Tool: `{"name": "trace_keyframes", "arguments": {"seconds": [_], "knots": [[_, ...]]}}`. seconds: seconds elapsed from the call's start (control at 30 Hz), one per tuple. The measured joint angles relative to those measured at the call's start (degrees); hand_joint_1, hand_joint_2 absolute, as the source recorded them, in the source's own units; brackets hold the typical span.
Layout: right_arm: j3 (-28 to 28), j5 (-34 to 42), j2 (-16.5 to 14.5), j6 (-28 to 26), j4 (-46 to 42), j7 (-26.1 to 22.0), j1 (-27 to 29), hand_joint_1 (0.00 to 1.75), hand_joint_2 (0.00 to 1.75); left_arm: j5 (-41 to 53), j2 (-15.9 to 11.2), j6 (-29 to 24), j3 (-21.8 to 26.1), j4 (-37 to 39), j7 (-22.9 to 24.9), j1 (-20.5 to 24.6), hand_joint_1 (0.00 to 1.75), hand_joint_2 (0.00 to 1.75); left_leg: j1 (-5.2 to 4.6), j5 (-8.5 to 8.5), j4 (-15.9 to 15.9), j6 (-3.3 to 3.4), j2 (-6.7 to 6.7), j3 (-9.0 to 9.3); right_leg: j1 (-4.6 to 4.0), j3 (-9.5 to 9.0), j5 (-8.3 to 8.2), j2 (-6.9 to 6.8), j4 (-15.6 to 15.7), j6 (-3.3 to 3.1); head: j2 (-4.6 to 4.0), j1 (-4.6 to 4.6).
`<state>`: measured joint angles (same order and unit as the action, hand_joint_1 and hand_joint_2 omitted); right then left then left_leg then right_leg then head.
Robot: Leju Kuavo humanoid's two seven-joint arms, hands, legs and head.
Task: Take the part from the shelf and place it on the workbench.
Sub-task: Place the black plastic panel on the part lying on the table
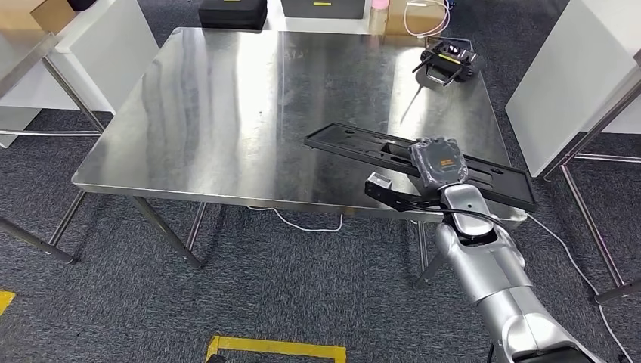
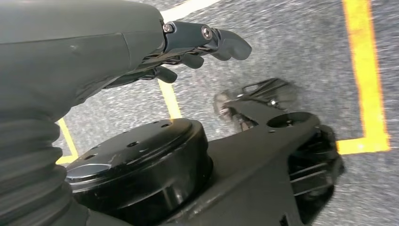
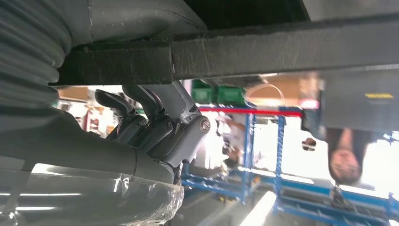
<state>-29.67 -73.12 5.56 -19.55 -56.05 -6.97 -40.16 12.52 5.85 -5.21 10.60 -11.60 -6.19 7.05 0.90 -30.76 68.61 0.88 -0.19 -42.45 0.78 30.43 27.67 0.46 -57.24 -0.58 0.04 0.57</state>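
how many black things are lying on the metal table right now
1: a small black device at the table's far right. The long black part at the near right edge is held in the right hand.

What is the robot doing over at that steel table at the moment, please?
The robot's right hand holds a long black plastic part at the near right edge of the steel workbench. The part reaches across the tabletop, but whether it already rests on the surface cannot be told. The fingers are curled under the part's edge, so it has not been released. The left hand hangs over the floor with nothing in it. A black controller lies at the far right corner.
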Motion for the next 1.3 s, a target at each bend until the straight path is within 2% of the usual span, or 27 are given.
{"name": "trace_keyframes", "arguments": {"seconds": [0.03,0.07,0.1,0.13,0.2,0.23,0.27,0.33,0.4,0.43,0.47,0.5,0.57,0.6,0.63,0.67,0.73,0.77,0.83,0.9,0.93,0.97,1.03,1.07,1.1,1.2,1.3], "knots": [[-0.37,0.1,-0.28,-0.17,0.31,-0.17,-0.3,1.75,1.75,0.0,-0.05,0.07,0.0,0.0,-0.02,-0.01,0.0,1.75,-0.22,3.74,-3.82,0.64,0.01,0.69,-0.14,-0.85,0.74,0.02,0.03,0.06,0.0,-0.03],[-0.73,0.21,-0.56,-0.37,0.65,-0.31,-0.65,1.75,1.75,0.0,-0.14,0.13,0.0,0.01,-0.04,0.0,0.0,1.75,-0.51,6.76,-6.94,1.27,-0.09,1.34,-0.33,-1.59,1.48,0.1,0.06,0.24,0.0,-0.04],[-1.03,0.51,-0.77,-0.54,0.97,-0.54,-1.04,1.75,1.75,0.02,-0.23,0.18,0.0,0.01,-0.06,0.02,0.0,1.75,-0.81,8.9,-9.05,1.76,-0.19,1.97,-0.48,-2.14,2.16,0.16,0.19,0.51,0.0,-0.08],[-1.27,0.95,-0.98,-0.71,1.23,-0.97,-1.38,1.75,1.75,0.04,-0.31,0.22,0.0,0.01,-0.09,0.05,0.0,1.75,-1.08,9.78,-10.14,2.14,-0.26,2.37,-0.66,-2.64,2.53,0.22,0.18,0.85,0.0,-0.07],[-1.64,1.93,-1.32,-0.93,1.45,-2.28,-1.99,1.75,1.75,0.17,-0.33,0.25,0.0,-0.03,-0.17,0.19,0.0,1.75,-1.23,9.27,-10.74,2.59,-0.27,3.64,-0.94,-3.27,2.79,0.2,-0.11,1.49,0.0,0.01],[-1.85,2.26,-1.43,-1.01,1.45,-2.94,-2.15,1.75,1.75,0.27,-0.32,0.25,0.0,-0.04,-0.19,0.26,0.0,1.75,-1.17,9.1,-11.12,2.85,-0.25,4.38,-0.98,-2.95,2.55,0.15,-1.32,1.8,0.0,0.05],[-2.11,2.44,-1.48,-1.08,1.46,-3.43,-2.25,1.75,1.75,0.37,-0.31,0.23,0.01,-0.07,-0.2,0.35,0.0,1.75,-1.07,8.88,-11.35,3.1,-0.24,5.18,-0.91,-1.73,2.4,0.09,-3.48,2.05,0.0,0.05],[-2.82,2.62,-1.58,-1.07,1.62,-3.99,-2.1,1.75,1.75,0.55,-0.3,0.29,0.03,-0.09,-0.21,0.58,0.0,1.75,-0.91,8.03,-11.56,3.46,-0.34,6.36,-0.62,3.0,2.96,0.01,-10.35,2.35,0.0,0.02],[-3.5,2.66,-1.66,-0.87,2.0,-4.24,-1.53,1.75,1.75,0.69,-0.26,0.4,0.05,-0.09,-0.24,0.75,0.0,1.75,-0.87,6.82,-11.57,3.47,-0.64,7.46,-0.32,8.05,5.52,0.01,-15.42,2.26,0.0,-0.01],[-3.79,2.67,-1.67,-0.78,2.24,-4.33,-1.26,1.75,1.75,0.77,-0.23,0.44,0.05,-0.08,-0.24,0.7,0.0,1.75,-0.87,6.16,-11.57,3.34,-0.82,8.18,-0.2,9.51,6.54,0.0,-15.72,2.3,0.0,-0.04],[-4.09,2.72,-1.68,-0.73,2.48,-4.42,-1.07,1.75,1.75,0.85,-0.21,0.44,0.06,-0.08,-0.24,0.64,0.0,1.75,-0.85,5.48,-11.56,3.17,-0.98,9.02,-0.04,10.19,6.59,-0.03,-14.44,2.54,0.0,-0.04],[-4.37,2.86,-1.69,-0.74,2.73,-4.57,-0.98,1.75,1.75,0.96,-0.2,0.44,0.07,-0.07,-0.22,0.58,0.0,1.75,-0.82,4.76,-11.56,2.97,-1.11,9.93,0.13,10.08,5.21,-0.08,-11.6,3.08,0.0,-0.03],[-4.86,3.49,-1.72,-0.78,3.28,-5.15,-0.97,1.75,1.75,1.13,-0.19,0.44,0.09,-0.07,-0.21,0.56,0.0,1.75,-0.81,3.29,-11.54,2.45,-1.24,11.52,0.34,8.89,-0.81,-0.43,-4.17,4.39,-0.01,-0.02],[-5.11,3.83,-1.8,-0.82,3.6,-5.54,-1.0,1.75,1.75,1.18,-0.17,0.43,0.11,-0.07,-0.24,0.64,0.0,1.75,-0.84,2.57,-11.52,2.08,-1.3,12.13,0.25,8.1,-3.5,-0.67,-1.56,4.44,-0.01,-0.08],[-5.37,4.13,-1.94,-0.85,3.89,-5.92,-1.04,1.75,1.75,1.17,-0.16,0.42,0.14,-0.07,-0.32,0.7,0.0,1.75,-0.88,2.02,-11.44,1.71,-1.31,12.6,0.13,7.61,-5.34,-0.85,-0.17,4.01,-0.01,-0.09],[-5.62,4.38,-2.1,-0.9,4.14,-6.19,-1.13,1.75,1.75,1.08,-0.13,0.4,0.16,-0.07,-0.57,0.79,0.0,1.75,-0.9,1.65,-11.25,1.4,-1.29,13.0,0.03,7.28,-5.89,-0.95,0.09,3.26,-0.01,-0.09],[-6.01,4.72,-2.49,-0.98,4.57,-6.56,-1.4,1.75,1.75,0.78,-0.08,0.22,0.21,-0.1,-1.4,0.85,0.0,1.75,-0.75,1.6,-10.0,0.94,-1.07,12.66,0.22,6.51,-5.87,-0.81,0.1,1.99,0.0,-0.08],[-6.21,4.92,-2.7,-1.06,4.87,-6.69,-1.65,1.75,1.75,0.63,-0.05,0.0,0.24,-0.12,-1.88,0.87,0.0,1.75,-0.6,1.6,-8.34,0.75,-0.87,11.78,0.37,6.09,-5.63,-0.74,0.18,1.48,0.0,-0.03],[-6.67,5.24,-3.17,-1.23,5.63,-7.05,-2.18,1.75,1.75,0.53,-0.03,-0.61,0.31,-0.14,-2.88,0.88,0.0,1.75,-0.27,0.36,-2.84,0.18,-0.46,8.26,0.47,5.26,-4.98,-0.6,0.3,0.43,0.0,0.09],[-7.28,5.36,-3.46,-1.39,6.41,-7.27,-2.41,1.75,1.75,0.52,-0.01,-1.3,0.44,-0.14,-5.43,0.83,0.0,1.75,-0.03,-2.25,2.3,-0.43,-0.27,4.04,0.4,4.67,-4.31,-0.5,0.28,-0.05,0.0,0.17],[-7.58,5.35,-3.47,-1.42,6.77,-7.29,-2.36,1.75,1.75,0.55,0.0,-2.15,0.51,-0.14,-7.72,0.8,0.0,1.75,0.09,-2.7,3.18,-0.66,-0.22,2.57,0.38,4.36,-4.0,-0.47,0.26,-0.04,0.0,0.19],[-7.85,5.4,-3.42,-1.45,7.08,-7.29,-2.26,1.75,1.75,0.59,0.03,-3.67,0.61,-0.16,-10.72,0.78,0.0,1.75,0.25,-1.86,2.44,-0.83,-0.15,1.93,0.39,4.0,-3.66,-0.43,0.24,0.1,0.0,0.19],[-8.26,5.74,-3.14,-1.47,7.56,-7.35,-2.06,1.75,1.75,0.55,0.11,-6.42,0.96,-0.23,-16.49,0.85,0.0,1.75,0.69,3.15,-3.88,-1.04,0.03,3.43,0.49,3.06,-2.9,-0.41,0.2,0.58,0.0,0.17],[-8.46,5.94,-2.95,-1.55,7.75,-7.43,-2.05,1.75,1.75,0.39,0.22,-6.95,1.18,-0.26,-18.35,0.89,0.0,1.75,0.74,5.17,-7.03,-1.11,0.07,4.46,0.47,2.64,-2.58,-0.4,0.22,0.86,0.0,0.15],[-8.68,6.1,-2.77,-1.66,7.93,-7.52,-2.09,1.75,1.75,0.21,0.28,-6.69,1.4,-0.3,-19.27,1.0,0.0,1.75,0.69,6.3,-9.35,-0.95,0.07,5.3,0.41,2.41,-2.35,-0.39,0.26,1.17,0.0,0.19],[-9.24,6.29,-2.41,-2.11,8.54,-7.89,-2.3,1.75,1.75,-0.11,0.46,-5.74,1.85,-0.4,-20.08,1.14,0.0,1.75,0.2,6.77,-10.39,-0.06,-0.03,5.99,-0.11,2.43,-2.02,-0.37,0.29,1.79,0.0,0.01],[-9.58,7.03,-2.23,-2.57,9.22,-8.04,-2.63,1.75,1.75,-0.14,0.67,-5.85,2.11,-0.44,-20.94,1.15,0.0,1.75,-0.34,7.22,-10.42,0.07,-0.21,6.09,-0.27,2.23,-1.98,-0.39,0.45,1.84,0.0,-0.1]]}}
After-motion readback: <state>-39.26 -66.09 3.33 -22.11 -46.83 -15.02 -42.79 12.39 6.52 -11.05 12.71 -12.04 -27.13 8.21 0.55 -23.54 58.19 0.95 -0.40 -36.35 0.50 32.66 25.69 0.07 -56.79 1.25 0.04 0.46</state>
